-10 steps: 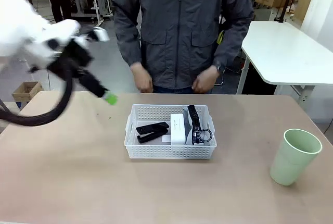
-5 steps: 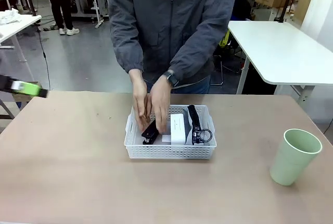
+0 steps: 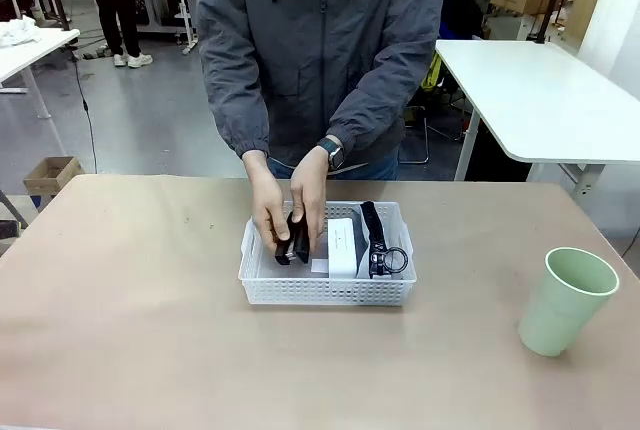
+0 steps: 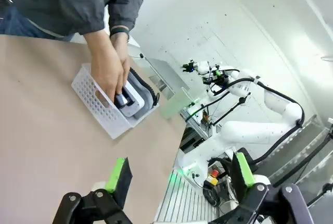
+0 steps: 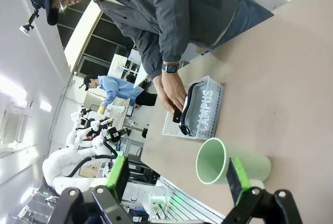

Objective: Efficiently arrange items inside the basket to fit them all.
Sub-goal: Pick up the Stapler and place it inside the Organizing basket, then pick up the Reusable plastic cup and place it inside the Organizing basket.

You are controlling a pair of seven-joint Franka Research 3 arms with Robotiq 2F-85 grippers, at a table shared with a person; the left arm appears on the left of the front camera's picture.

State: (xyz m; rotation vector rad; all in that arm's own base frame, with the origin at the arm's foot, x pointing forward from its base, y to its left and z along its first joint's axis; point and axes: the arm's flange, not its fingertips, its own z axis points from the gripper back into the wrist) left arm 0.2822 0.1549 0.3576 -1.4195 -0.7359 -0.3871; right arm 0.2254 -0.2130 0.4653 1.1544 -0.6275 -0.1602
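So, both ends are loose with nothing in them: my left gripper (image 4: 180,161) and right gripper (image 5: 177,161) sit well away from the basket (image 3: 325,291), jaws spread wide. The person's right hand (image 3: 267,212) and left hand (image 3: 308,202) are down in its left part, closed around the black stapler (image 3: 291,242). The white device (image 3: 341,246) lies mid-basket, with the grey pouch (image 3: 373,230) just beside it on the right. The green cup (image 3: 563,300) stands upright on the table (image 3: 150,330), well off to the right.
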